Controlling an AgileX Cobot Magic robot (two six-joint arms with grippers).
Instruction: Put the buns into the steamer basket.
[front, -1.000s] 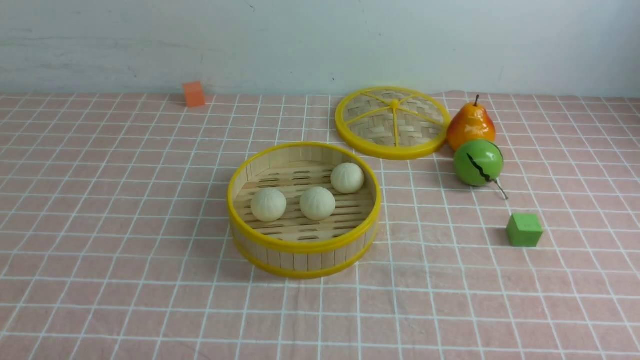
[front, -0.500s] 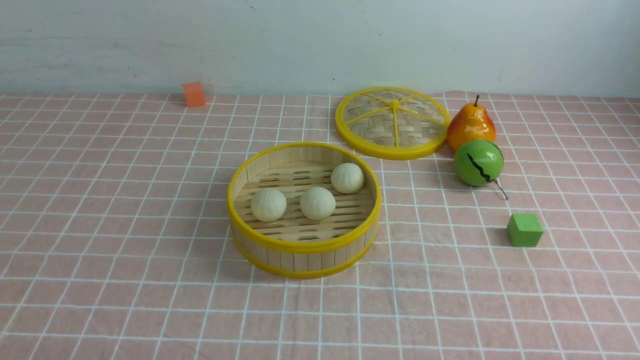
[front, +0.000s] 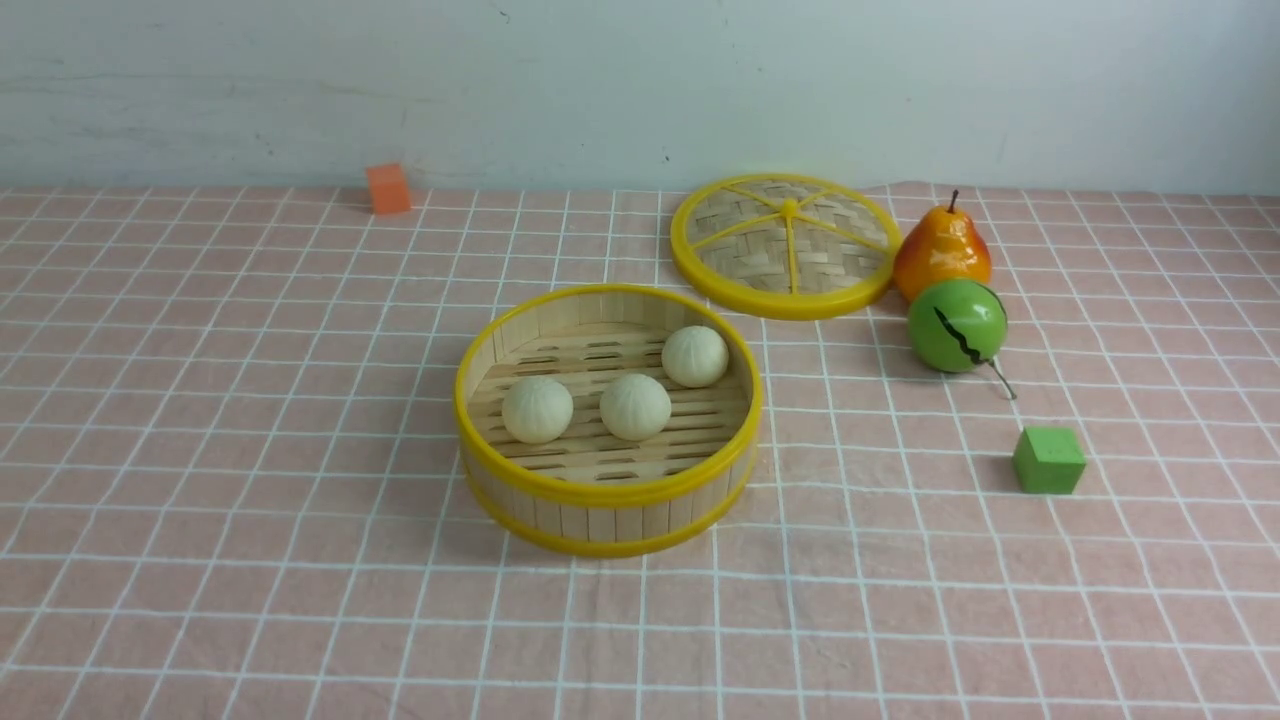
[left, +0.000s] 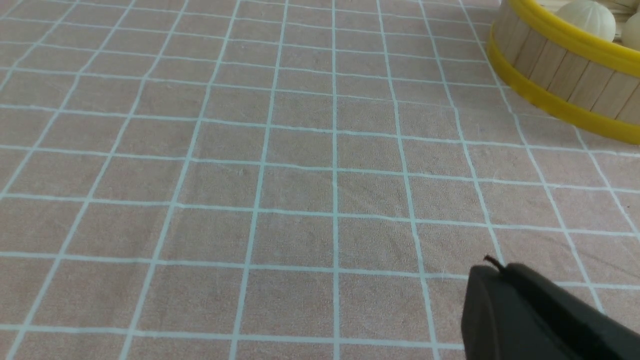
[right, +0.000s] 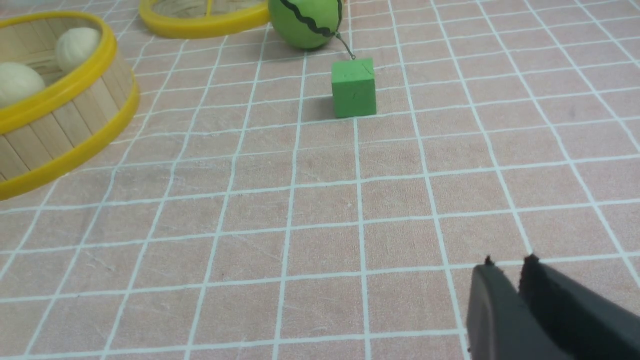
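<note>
Buns (front: 636, 407), 3 of them, lie inside the steamer basket (front: 608, 488) on its slotted floor: 1 toward the left, 1 in the middle, 1 farther back toward the right. They sit apart and do not touch. The steamer basket stands upright near the middle of the surface (front: 250, 500), which a pink cloth with white grid lines covers.

Neither arm shows in the front view. In the left wrist view the left gripper (left: 492, 265) hangs over bare cloth with its jaws pressed together and nothing between them; the steamer basket and the buns are well apart from it, at the far corner of that view. In the right wrist view the right gripper (right: 510, 262) has its 2 tips parted by a narrow slit and it pinches nothing. It is also well apart from the steamer basket, and the green cube (right: 353, 87) lies between it and the green ball (right: 306, 22).

Behind the steamer basket to the right the flat woven lid (front: 787, 245) lies on the surface. A pear (front: 941, 250) is just beside the lid, with the green ball in front of it. An orange cube (front: 388, 188) stands far back on the left.
</note>
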